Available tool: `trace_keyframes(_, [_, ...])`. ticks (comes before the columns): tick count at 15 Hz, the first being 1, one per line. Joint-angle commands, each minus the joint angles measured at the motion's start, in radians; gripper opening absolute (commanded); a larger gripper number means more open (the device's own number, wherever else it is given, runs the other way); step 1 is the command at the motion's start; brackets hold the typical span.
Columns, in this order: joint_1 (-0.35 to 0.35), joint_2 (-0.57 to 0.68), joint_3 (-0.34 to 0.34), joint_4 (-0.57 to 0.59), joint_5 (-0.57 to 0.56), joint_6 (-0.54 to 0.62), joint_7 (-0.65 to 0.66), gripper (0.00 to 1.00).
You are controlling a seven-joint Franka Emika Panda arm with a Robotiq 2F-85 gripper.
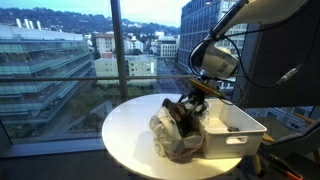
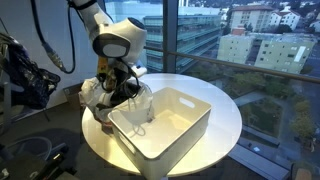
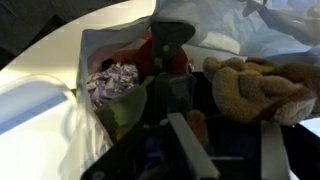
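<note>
1. I am holding the hand (image 1: 190,108) low over the mouth of the crumpled plastic bag (image 1: 170,140), which is lying on the round white bench (image 1: 125,135) just beside the white tub (image 2: 170,125).
2. I cannot tell whether the hand is released or clenched: the wrist view is showing the fingers among dark clutter, with nothing clearly between them.
3. Inside the bag, a brown plush bear (image 3: 250,85) is sitting near the fingers, and a purple-and-white bundle (image 3: 110,80) is lying on the other side.
4. I am judging the loose plastic to be the main risk: a finger catching it could be dragging the whole bag along.
5. The bag is resting close to the bench edge in an exterior view, so a sideways shove could be tipping it off.
</note>
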Motion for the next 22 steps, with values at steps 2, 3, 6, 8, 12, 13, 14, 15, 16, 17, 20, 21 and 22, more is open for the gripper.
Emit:
trace_keyframes(2, [0.007,0.043,-0.003,0.039,-0.027,-0.027,0.015,0.58])
trace_keyframes(3, [0.013,0.035,-0.008,0.032,-0.044,-0.024,0.037,0.66])
trace_keyframes(6, [0.036,-0.014,-0.021,-0.015,-0.112,0.033,0.114,0.89])
trace_keyframes(8, [0.042,-0.065,-0.026,-0.056,-0.157,0.086,0.154,1.00])
trace_keyframes(12, [0.037,-0.160,-0.042,-0.123,-0.243,0.170,0.254,1.00])
trace_keyframes(13, [0.036,-0.183,-0.051,-0.140,-0.296,0.182,0.292,1.00])
trace_keyframes(14, [0.032,-0.200,-0.056,-0.153,-0.343,0.195,0.324,1.00])
trace_keyframes(15, [0.027,-0.218,-0.059,-0.165,-0.391,0.205,0.351,0.99])
trace_keyframes(16, [0.023,-0.235,-0.061,-0.178,-0.432,0.225,0.384,1.00])
trace_keyframes(17, [0.019,-0.245,-0.066,-0.189,-0.487,0.252,0.439,1.00])
trace_keyframes(20, [-0.007,-0.269,-0.082,-0.211,-0.711,0.275,0.645,1.00])
trace_keyframes(21, [-0.018,-0.277,-0.085,-0.214,-0.781,0.266,0.708,1.00])
trace_keyframes(22, [-0.027,-0.285,-0.084,-0.214,-0.834,0.248,0.750,1.00])
